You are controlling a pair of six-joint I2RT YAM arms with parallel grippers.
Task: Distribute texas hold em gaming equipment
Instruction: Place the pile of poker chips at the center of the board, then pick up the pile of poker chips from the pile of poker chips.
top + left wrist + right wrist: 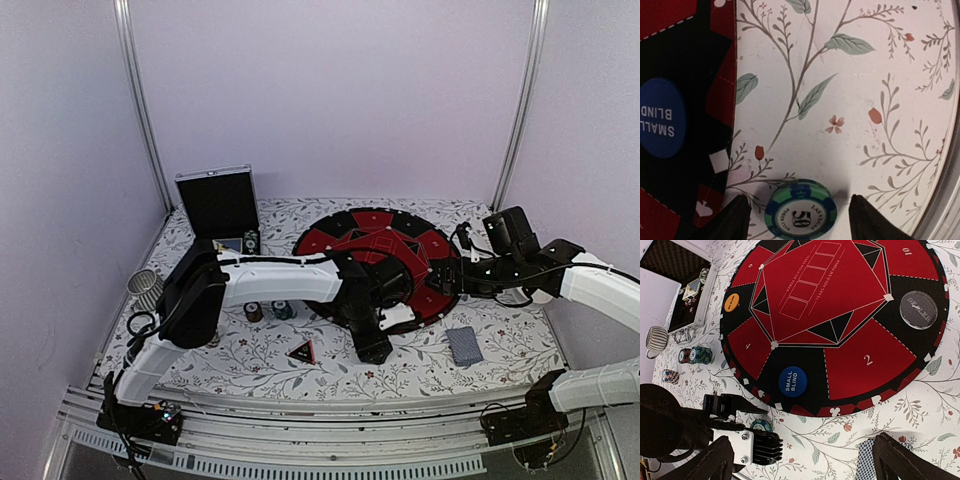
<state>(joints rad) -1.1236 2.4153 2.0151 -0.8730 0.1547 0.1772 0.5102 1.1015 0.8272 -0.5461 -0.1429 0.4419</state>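
Observation:
A teal-and-blue poker chip [800, 210] marked 50 lies flat on the floral cloth just off the edge of the mat [715, 95]. My left gripper [799, 201] hangs over it, open, one finger on each side and neither touching it. The right wrist view shows the same chip [761, 426] beside the left gripper [742, 442]. A blue SMALL BLIND button [792, 381], an orange button [731, 302] and a dark DEALER button [918, 309] lie on the mat [830, 270]. My right gripper [805, 464] is open and empty, high above the cloth. Blue-backed cards [464, 345] lie at the near right.
A red-black triangle [302, 351] lies near the front. Chip stacks [268, 311] stand left of the mat. The open black case [217, 203] is at the back left, with a striped cup [146, 288] by the left wall. The left arm [280, 280] spans the table's middle.

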